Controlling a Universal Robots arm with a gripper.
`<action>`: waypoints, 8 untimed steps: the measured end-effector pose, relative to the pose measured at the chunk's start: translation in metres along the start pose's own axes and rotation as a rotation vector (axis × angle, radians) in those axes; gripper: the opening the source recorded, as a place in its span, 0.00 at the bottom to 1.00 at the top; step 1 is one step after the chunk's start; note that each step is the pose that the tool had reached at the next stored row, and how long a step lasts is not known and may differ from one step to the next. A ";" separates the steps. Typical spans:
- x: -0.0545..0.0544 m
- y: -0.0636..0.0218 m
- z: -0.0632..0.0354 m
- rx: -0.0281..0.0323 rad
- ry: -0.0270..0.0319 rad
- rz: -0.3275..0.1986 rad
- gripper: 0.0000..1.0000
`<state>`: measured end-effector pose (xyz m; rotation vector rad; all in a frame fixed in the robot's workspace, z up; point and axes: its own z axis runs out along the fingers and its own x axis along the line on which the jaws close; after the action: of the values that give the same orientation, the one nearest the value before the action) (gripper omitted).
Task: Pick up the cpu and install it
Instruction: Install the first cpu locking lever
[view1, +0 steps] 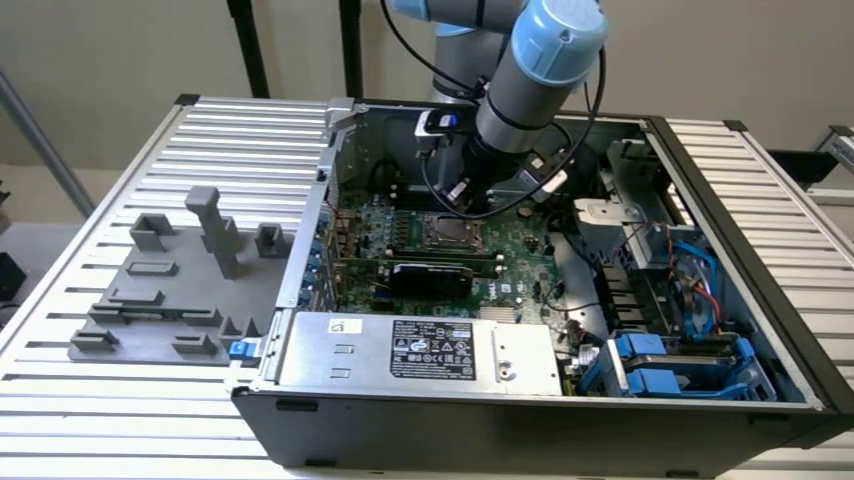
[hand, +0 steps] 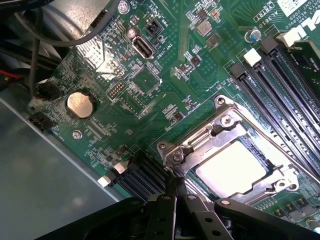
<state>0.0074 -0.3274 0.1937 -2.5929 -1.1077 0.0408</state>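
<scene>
The cpu (hand: 230, 167) shows its pale silver top inside the metal socket frame (hand: 220, 135) on the green motherboard (hand: 150, 80). In the exterior view the cpu (view1: 447, 233) lies in the socket near the middle of the board, inside the open computer case. My gripper (hand: 176, 184) is shut, its black fingers pressed together with nothing between them, tips just off the socket frame's corner. The exterior view has the gripper (view1: 478, 198) hanging low over the board, a little behind the socket.
Black memory slots (hand: 280, 85) run beside the socket, and a coin battery (hand: 80, 103) sits on the board. The case holds a power supply (view1: 414, 350), loose cables (view1: 627, 260) and blue drive brackets (view1: 681, 365). Grey fixture blocks (view1: 174, 290) stand on the ribbed table at the exterior view's left.
</scene>
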 end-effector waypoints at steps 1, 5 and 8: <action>0.000 0.0001 0.0002 0.0011 0.0012 -0.003 0.11; 0.000 0.0002 -0.0005 0.0039 0.0033 -0.007 0.11; 0.001 -0.0012 -0.0047 0.0041 0.0033 -0.007 0.11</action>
<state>0.0079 -0.3273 0.1985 -2.5843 -1.1146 0.0372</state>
